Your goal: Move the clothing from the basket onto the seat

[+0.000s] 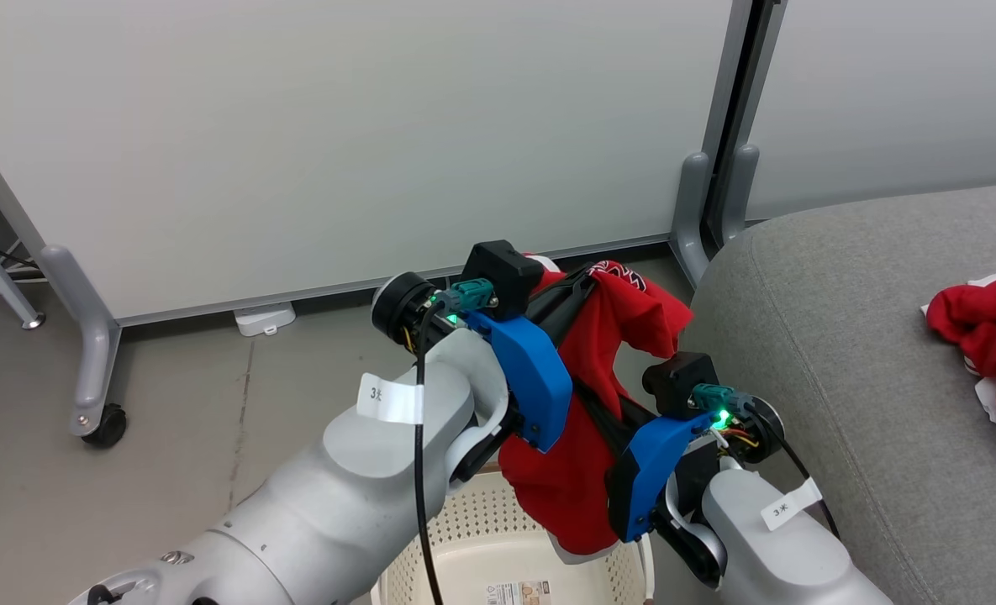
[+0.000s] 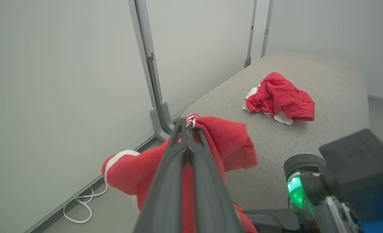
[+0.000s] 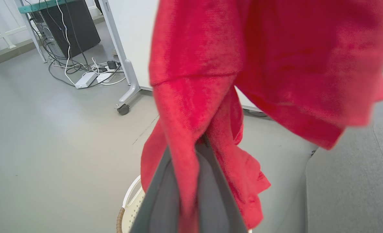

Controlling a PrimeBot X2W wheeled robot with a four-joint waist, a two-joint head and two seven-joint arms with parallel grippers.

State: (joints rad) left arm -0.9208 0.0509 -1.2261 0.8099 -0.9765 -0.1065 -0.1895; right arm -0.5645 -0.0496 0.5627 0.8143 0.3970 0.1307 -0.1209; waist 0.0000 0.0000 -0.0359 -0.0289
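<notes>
Seat [image 1: 842, 336] bears one garment [image 1: 981, 323]; left gripper [image 2: 188, 122] and right gripper [image 3: 201, 145] clamp a second garment [image 1: 632, 315].

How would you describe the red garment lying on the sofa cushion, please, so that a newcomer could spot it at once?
Find the large grey seat on the right of the head view. On its top lies a crumpled red garment with white trim. Unlike the other red garment, which hangs in the air above the white basket, it rests loose on the cushion.

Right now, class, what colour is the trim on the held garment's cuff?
White trim on the red garment; clearest in the left wrist view.
</notes>
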